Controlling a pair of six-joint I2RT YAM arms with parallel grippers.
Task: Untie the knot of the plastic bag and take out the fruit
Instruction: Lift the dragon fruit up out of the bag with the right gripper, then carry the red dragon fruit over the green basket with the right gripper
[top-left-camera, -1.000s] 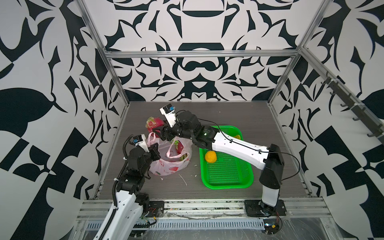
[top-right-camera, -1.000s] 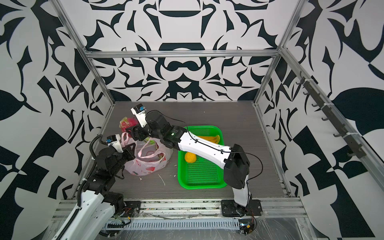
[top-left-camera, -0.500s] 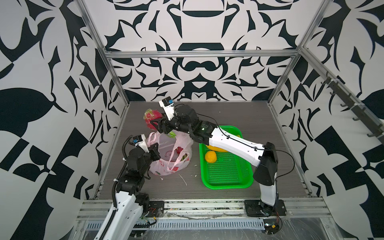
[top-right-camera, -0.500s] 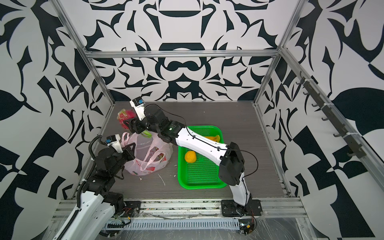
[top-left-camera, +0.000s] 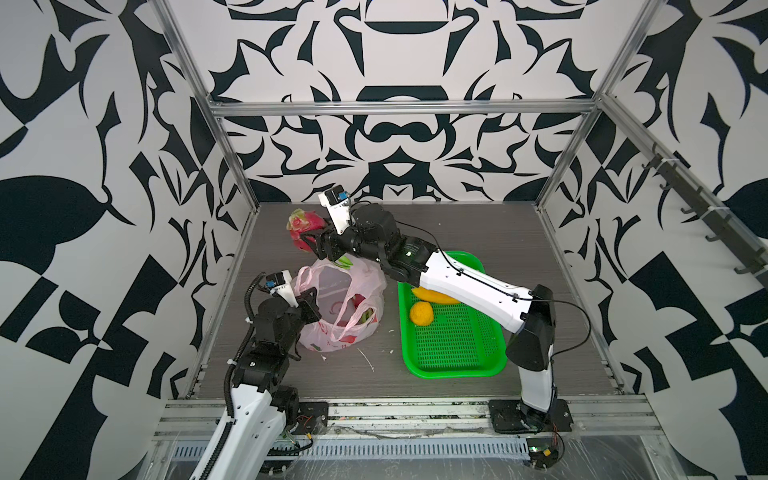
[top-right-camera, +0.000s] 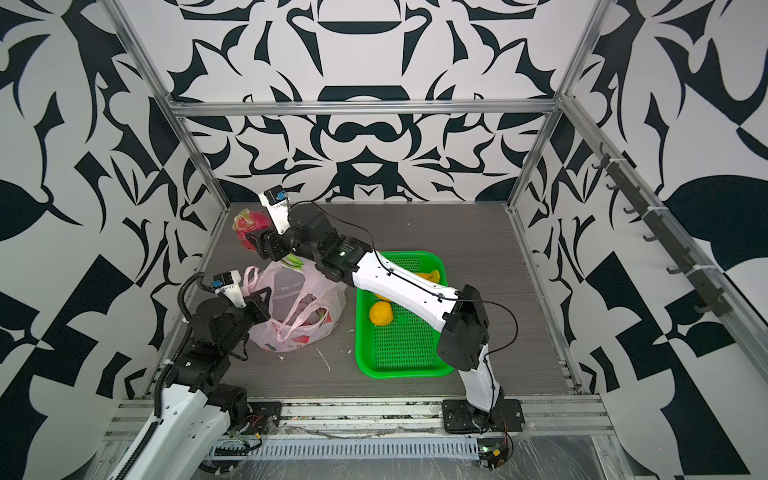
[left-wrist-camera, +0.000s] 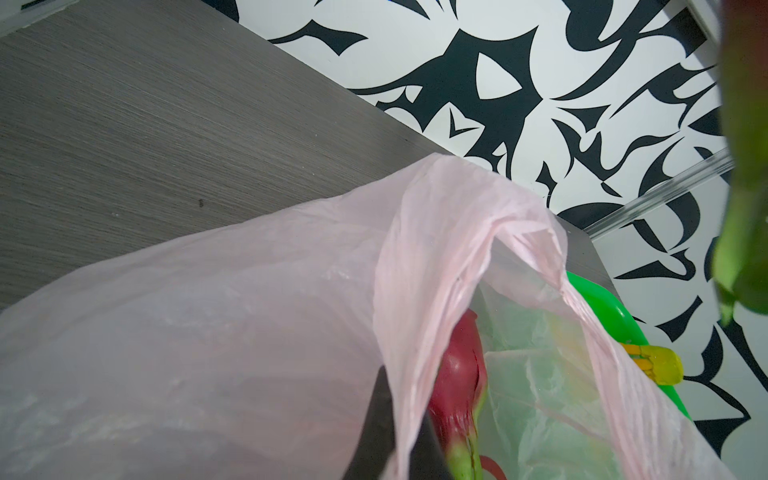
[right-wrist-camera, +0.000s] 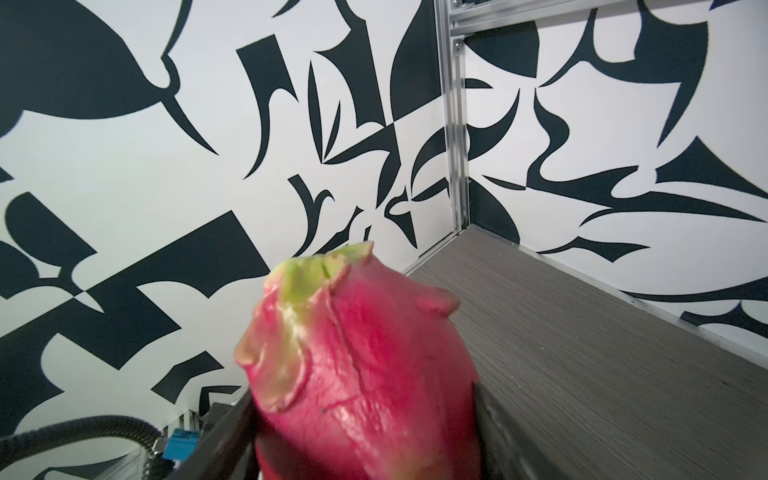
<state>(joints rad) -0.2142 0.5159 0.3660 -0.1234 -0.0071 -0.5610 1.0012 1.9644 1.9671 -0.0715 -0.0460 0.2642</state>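
Note:
My right gripper (top-left-camera: 309, 242) is shut on a magenta dragon fruit (top-left-camera: 303, 226) (right-wrist-camera: 365, 374) and holds it in the air above and behind the plastic bag (top-left-camera: 345, 307), near the back left corner. The pale pink bag sits open on the table. My left gripper (top-left-camera: 309, 305) is shut on the bag's rim (left-wrist-camera: 399, 374) at its left side. A second dragon fruit (left-wrist-camera: 457, 382) lies inside the bag. The knot is out of view, and the handle loops (top-left-camera: 353, 316) lie loose over the mouth.
A green perforated basket (top-left-camera: 453, 357) stands right of the bag, with an orange citrus (top-left-camera: 421, 312) and yellow bananas (top-left-camera: 432, 296) in it; my right arm passes over its back end. Small white scraps (top-left-camera: 368, 359) lie in front of the bag. The left wall is close.
My right gripper has risen with the dragon fruit, up from the bag's mouth and a little toward the back wall. The bag's mouth has spread wider. The left gripper has stayed put.

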